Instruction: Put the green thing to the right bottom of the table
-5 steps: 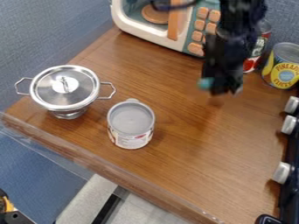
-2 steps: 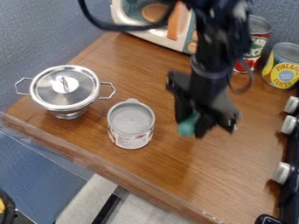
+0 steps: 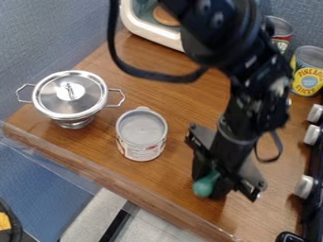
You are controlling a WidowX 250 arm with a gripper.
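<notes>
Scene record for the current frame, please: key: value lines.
held: green thing, in the gripper
gripper_location: over the table's near part, right of the grey-lidded can
pot: silver, lid on, at left
can_center: grey-lidded, upright, between pot and gripper
back_right: yellow-labelled can, upright
right_edge: black unit with pale knobs

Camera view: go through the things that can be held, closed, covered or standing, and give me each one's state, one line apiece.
Green thing: held in the gripper
Gripper: closed on the green thing
Steel pot: upright, lid on
Grey-topped can: upright, top covered
Yellow-label can: upright
Red-label can: upright, partly hidden
Toy microwave: partly hidden, door state unclear
</notes>
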